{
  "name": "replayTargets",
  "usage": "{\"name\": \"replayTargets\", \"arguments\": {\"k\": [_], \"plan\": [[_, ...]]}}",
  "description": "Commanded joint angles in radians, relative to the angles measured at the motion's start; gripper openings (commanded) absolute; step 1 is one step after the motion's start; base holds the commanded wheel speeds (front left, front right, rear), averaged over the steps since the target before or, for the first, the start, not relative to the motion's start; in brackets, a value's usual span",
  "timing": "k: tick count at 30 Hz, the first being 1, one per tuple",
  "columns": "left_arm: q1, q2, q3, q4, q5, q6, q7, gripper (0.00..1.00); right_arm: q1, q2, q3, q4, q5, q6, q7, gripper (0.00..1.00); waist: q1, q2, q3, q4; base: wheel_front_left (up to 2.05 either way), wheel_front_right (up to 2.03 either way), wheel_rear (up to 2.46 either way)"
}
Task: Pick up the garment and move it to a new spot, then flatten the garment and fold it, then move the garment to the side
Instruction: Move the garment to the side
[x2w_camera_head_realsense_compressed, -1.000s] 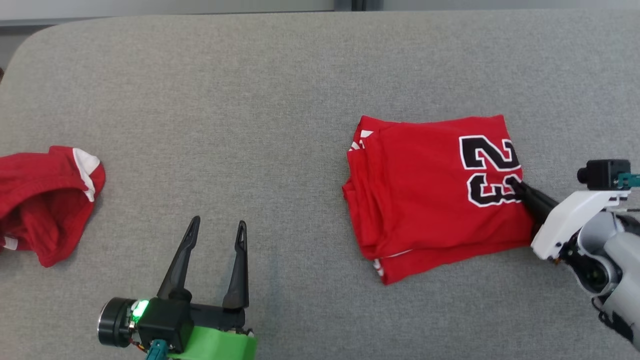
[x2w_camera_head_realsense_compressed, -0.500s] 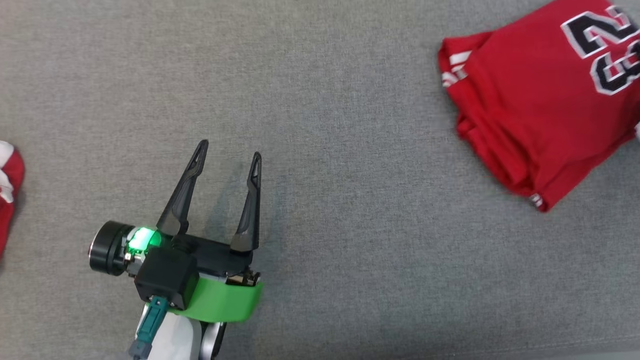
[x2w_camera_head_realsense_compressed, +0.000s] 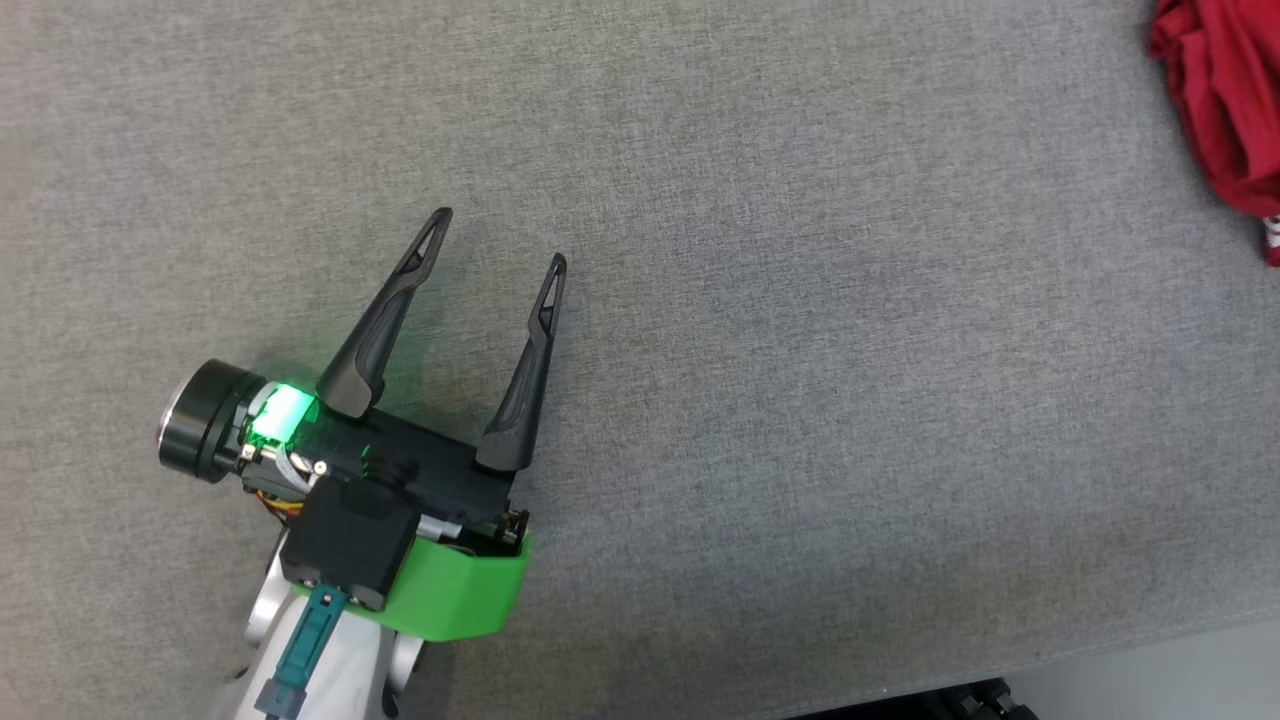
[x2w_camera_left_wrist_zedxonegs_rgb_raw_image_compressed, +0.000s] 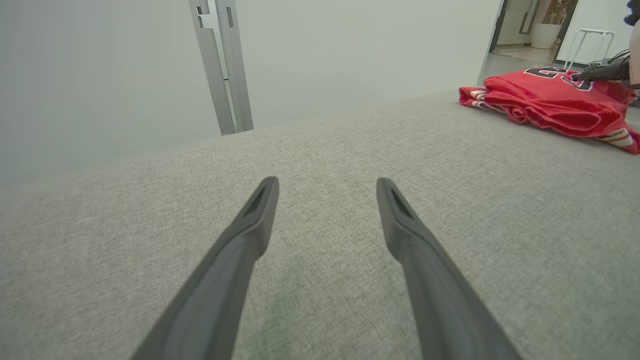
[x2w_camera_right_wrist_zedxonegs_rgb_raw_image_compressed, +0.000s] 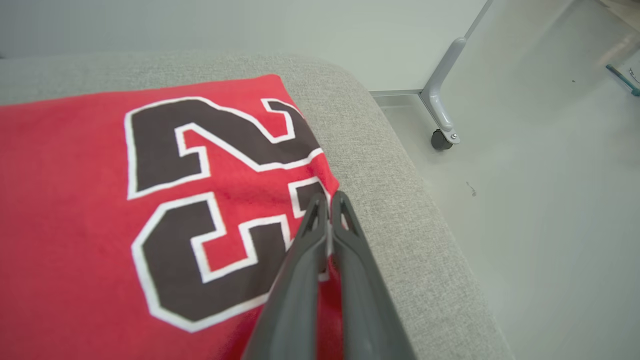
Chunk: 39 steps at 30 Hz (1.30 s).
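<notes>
The folded red garment (x2w_camera_right_wrist_zedxonegs_rgb_raw_image_compressed: 100, 225) with a black and white number lies near the right end of the grey cushion (x2w_camera_head_realsense_compressed: 760, 330). My right gripper (x2w_camera_right_wrist_zedxonegs_rgb_raw_image_compressed: 329, 196) is shut, its fingers lying together on the garment's right edge beside the number; the cloth's edge is pinched between them. From the left wrist view the garment (x2w_camera_left_wrist_zedxonegs_rgb_raw_image_compressed: 550, 102) sits far right, with the right gripper (x2w_camera_left_wrist_zedxonegs_rgb_raw_image_compressed: 576, 77) touching its top. Only a corner of the garment (x2w_camera_head_realsense_compressed: 1225, 110) shows at the head view's top right. My left gripper (x2w_camera_head_realsense_compressed: 499, 238) hovers open over bare cushion (x2w_camera_left_wrist_zedxonegs_rgb_raw_image_compressed: 326, 182), far left of the garment.
The cushion's rounded right edge (x2w_camera_right_wrist_zedxonegs_rgb_raw_image_compressed: 400, 165) drops to a pale floor where a frame leg on a caster (x2w_camera_right_wrist_zedxonegs_rgb_raw_image_compressed: 442, 135) stands. A grey metal post (x2w_camera_left_wrist_zedxonegs_rgb_raw_image_compressed: 220, 65) rises behind the cushion. The cushion's front edge (x2w_camera_head_realsense_compressed: 1100, 650) runs across the lower right.
The head camera has dropped closer to the cushion, so the garment slid to the top right corner and a second red cloth left the view. The right gripper stays shut on the garment's edge.
</notes>
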Motion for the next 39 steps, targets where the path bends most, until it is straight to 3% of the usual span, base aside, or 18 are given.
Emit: {"name": "replayTargets", "arguments": {"k": [1,7,9,13,16,23,29,35,39], "plan": [[-0.018,0.011,0.000,-0.007,0.012,-0.001,-0.003,1.00,-0.016,-0.017,-0.001,0.013,-0.015,-0.001,-0.009,0.00,-0.0002,-0.0001,0.035,-0.027,0.00,0.00,0.00],[-0.013,0.029,-0.012,-0.014,0.018,0.007,-0.003,1.00,-0.052,-0.086,-0.009,0.083,-0.082,-0.001,-0.038,0.00,-0.0002,-0.0001,0.040,-0.015,0.00,0.00,0.00],[-0.011,0.033,-0.014,-0.014,0.014,0.012,-0.002,1.00,-0.076,-0.090,-0.018,0.115,-0.116,-0.001,-0.055,1.00,-0.0002,-0.0001,0.037,-0.012,0.00,0.00,0.00],[-0.019,0.026,-0.027,-0.009,0.007,0.019,-0.002,1.00,-0.122,-0.050,-0.031,0.156,-0.222,-0.001,-0.083,1.00,-0.0002,-0.0001,0.011,-0.004,0.00,0.00,0.00],[-0.017,0.014,-0.034,-0.001,-0.005,0.029,-0.002,1.00,-0.126,-0.008,-0.099,0.095,-0.325,-0.001,-0.086,1.00,-0.0002,-0.0001,-0.031,0.008,0.00,0.00,0.00],[0.056,-0.017,-0.010,0.043,-0.074,0.065,-0.002,1.00,0.151,0.156,-0.327,-0.189,-0.491,-0.001,-0.085,1.00,-0.0002,-0.0001,-0.185,0.052,0.00,0.00,0.00],[0.140,-0.038,0.036,0.102,-0.122,0.083,-0.002,1.00,0.425,0.356,-0.479,-0.427,-0.606,-0.001,-0.085,1.00,-0.0002,-0.0001,-0.352,0.076,0.00,0.00,0.00],[0.229,-0.059,0.086,0.166,-0.137,0.100,-0.002,1.00,0.637,0.556,-0.523,-0.596,-0.673,-0.001,-0.085,1.00,-0.0002,-0.0001,-0.499,0.089,0.00,0.00,0.00],[0.279,-0.062,0.100,0.209,-0.115,0.109,-0.002,1.00,0.738,0.636,-0.486,-0.620,-0.693,-0.001,-0.085,1.00,-0.0002,-0.0001,-0.593,0.095,0.00,0.00,0.00]]}}
